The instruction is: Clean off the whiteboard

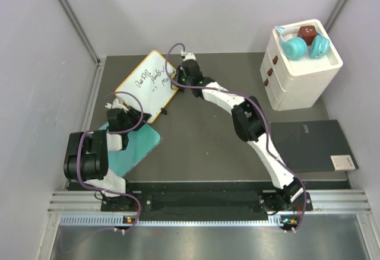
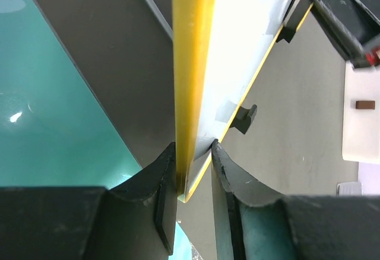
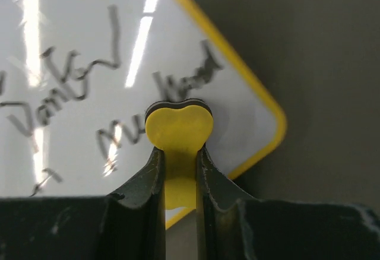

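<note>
**Both claws on the board, writing still on it**

The small rectangular whiteboard (image 1: 146, 86), white with rounded corners and a thin yellow-orange rim, lies skewed at the far left of the dark grey bench (image 1: 202, 135). Black handwriting covers its face. The left arm is folded tight over its base, and its wrist reaches forward to the board's near edge. There the left claw (image 2: 195, 151) is clamped on the yellow rim, one finger on each side. The right arm stretches diagonally across the bench to the board's right side. The right claw (image 3: 178, 153) is pinched on a yellow heart-shaped eraser (image 3: 179, 126) with a dark underside, held over the writing. A teal flat mat (image 1: 138, 146) lies just beside the board's near edge. A dark grey notebook (image 1: 309, 144) lies well apart at right.
</note>
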